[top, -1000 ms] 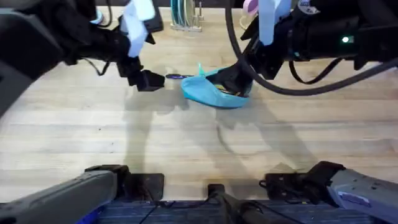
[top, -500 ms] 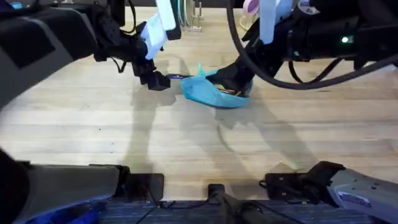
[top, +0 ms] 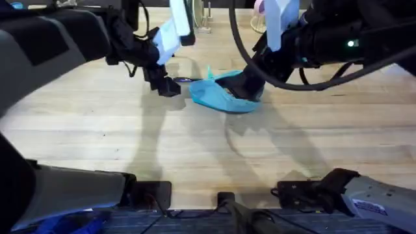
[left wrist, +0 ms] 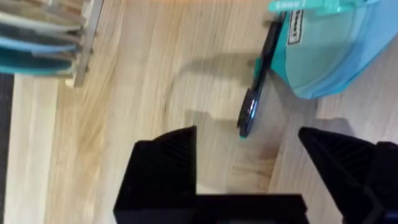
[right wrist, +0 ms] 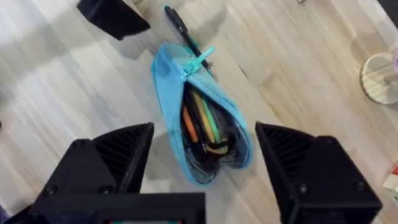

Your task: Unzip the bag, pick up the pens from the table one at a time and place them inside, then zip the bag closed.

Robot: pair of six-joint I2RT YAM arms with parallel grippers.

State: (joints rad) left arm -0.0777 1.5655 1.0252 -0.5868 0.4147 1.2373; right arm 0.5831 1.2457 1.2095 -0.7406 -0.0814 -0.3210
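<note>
Wooden counter point(top: 97, 130): left gripper point(left wrist: 252, 162), fingers spread, has edged toward black pen point(left wrist: 256, 84); right gripper point(right wrist: 202, 158) spread over unzipped bag point(right wrist: 171, 109).

The bag point(left wrist: 329, 50) is cut off by the left wrist view's edge.

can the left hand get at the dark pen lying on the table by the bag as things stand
Probably yes. The left hand is open, with the dark pen lying just ahead of the gap between its fingers on bare table. The pen's far end sits against the bag, but nothing covers it.
</note>
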